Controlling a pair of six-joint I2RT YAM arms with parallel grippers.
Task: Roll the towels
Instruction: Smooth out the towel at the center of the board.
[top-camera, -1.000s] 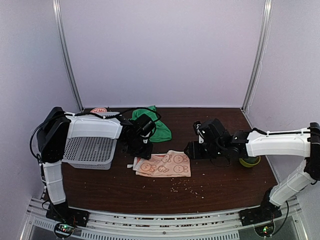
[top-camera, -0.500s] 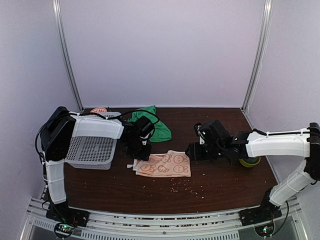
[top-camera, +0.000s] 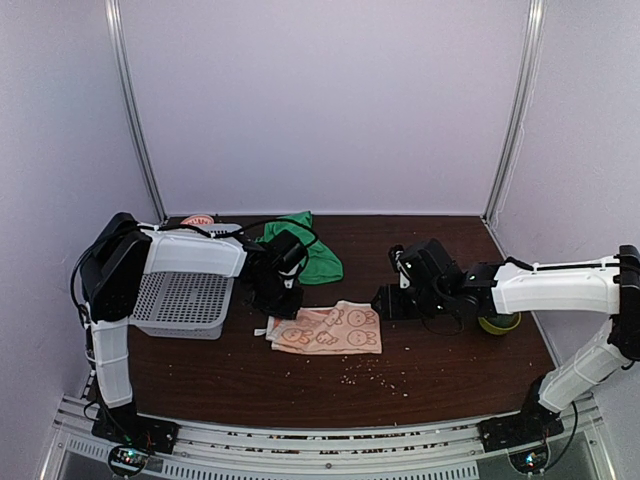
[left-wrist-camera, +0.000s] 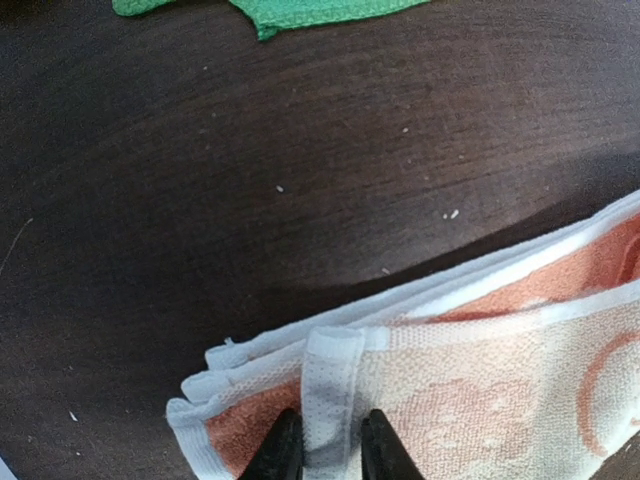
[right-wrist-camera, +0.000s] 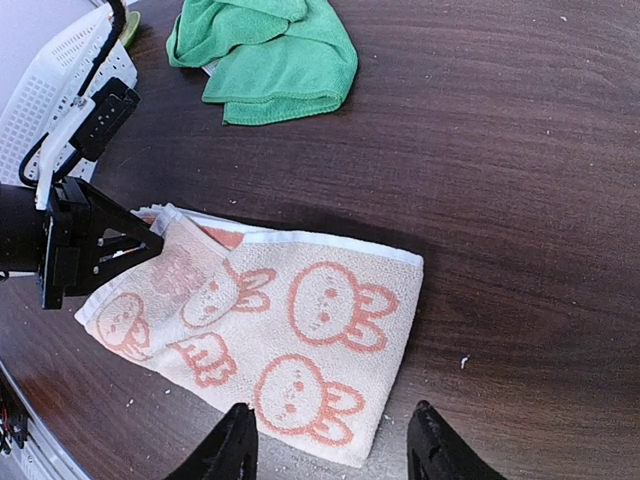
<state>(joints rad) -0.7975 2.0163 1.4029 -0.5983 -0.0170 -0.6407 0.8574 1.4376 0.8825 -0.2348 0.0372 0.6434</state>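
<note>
Pinching a raised fold of the bunny-print towel (left-wrist-camera: 480, 390) between the two dark fingertips of the left gripper (left-wrist-camera: 333, 453), at the bottom edge of the left wrist frame, jaws narrowed onto the cloth from both sides. Lying folded in layers at the centre of the top frame on the dark wooden table (top-camera: 450, 370), pinkish-beige with orange rabbit faces and white hems, left corner drawn up into that grip. Hovering over the lower edge of the bunny-print towel in the right wrist frame with the right gripper (right-wrist-camera: 335, 445), jaws apart and holding nothing; contact with the cloth impossible to tell. Bunched in a loose heap toward the upper centre-left of the top frame, just above the left gripper and apart from the bunny-print towel: the green towel (top-camera: 318, 258), not rolled. Resting at the left of the top frame, partly under the left arm: a white perforated basket (top-camera: 180, 300). Tucked beneath the right arm at the right of the frame: a small yellow-green round object (top-camera: 498, 323), kind unclear. Scattered over the bare wood toward the lower centre: pale crumbs (top-camera: 375, 375).
</note>
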